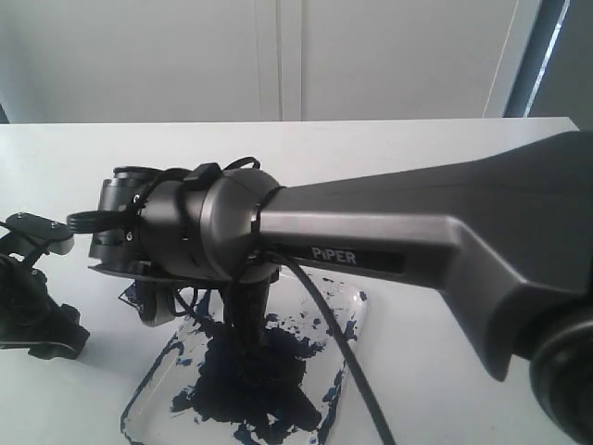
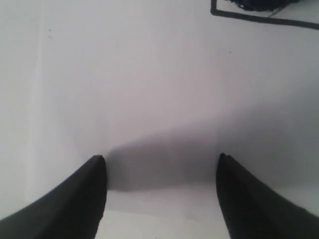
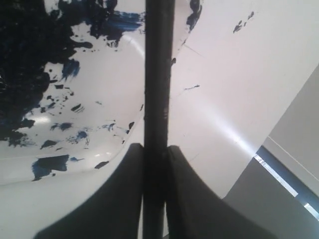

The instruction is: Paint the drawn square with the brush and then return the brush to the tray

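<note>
Half hidden under my grey arm (image 1: pixel 417 222) lies the clear paint-smeared plastic tray (image 1: pixel 345 320); right hand (image 3: pixel 155 148) pinches the thin black brush (image 3: pixel 159 74) above it, left hand (image 2: pixel 162 160) spread near the black-outlined square (image 2: pixel 264 11).

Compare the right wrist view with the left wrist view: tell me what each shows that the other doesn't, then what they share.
Only the right wrist view: the right pincer shut on the brush, with the smeared tray beyond it. Only the left wrist view: the left pincer, open and empty, over white paper, plus a corner of the drawn square with dark paint inside its outline. Both: dark blue-black paint and a white surface.
</note>
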Robot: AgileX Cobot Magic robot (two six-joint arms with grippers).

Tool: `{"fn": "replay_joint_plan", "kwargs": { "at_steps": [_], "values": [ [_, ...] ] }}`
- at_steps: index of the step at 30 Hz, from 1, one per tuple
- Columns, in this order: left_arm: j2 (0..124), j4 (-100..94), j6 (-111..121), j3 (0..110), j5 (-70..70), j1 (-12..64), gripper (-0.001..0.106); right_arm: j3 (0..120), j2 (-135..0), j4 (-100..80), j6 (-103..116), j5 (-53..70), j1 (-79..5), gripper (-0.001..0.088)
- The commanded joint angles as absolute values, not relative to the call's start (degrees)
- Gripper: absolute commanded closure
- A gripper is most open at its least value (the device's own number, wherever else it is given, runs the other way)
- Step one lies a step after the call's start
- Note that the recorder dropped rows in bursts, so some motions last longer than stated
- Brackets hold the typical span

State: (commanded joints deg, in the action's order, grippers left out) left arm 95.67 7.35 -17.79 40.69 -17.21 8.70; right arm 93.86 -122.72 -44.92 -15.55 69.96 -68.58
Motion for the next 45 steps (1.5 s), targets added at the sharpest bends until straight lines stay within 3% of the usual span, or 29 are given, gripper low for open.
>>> {"fn": "replay_joint_plan", "kwargs": {
  "at_steps": [29,45],
  "values": [
    [95.67,7.35,-17.79,40.69,-17.43,8.7,0.038,93.99,-125.52,-52.3,-8.66,69.96,-64.51,0.0868],
    [95.67,7.35,-17.79,40.69,-17.19,8.7,0.038,93.99,-125.52,-46.09,-10.25,69.96,-70.24,0.0868]
  ]
}}
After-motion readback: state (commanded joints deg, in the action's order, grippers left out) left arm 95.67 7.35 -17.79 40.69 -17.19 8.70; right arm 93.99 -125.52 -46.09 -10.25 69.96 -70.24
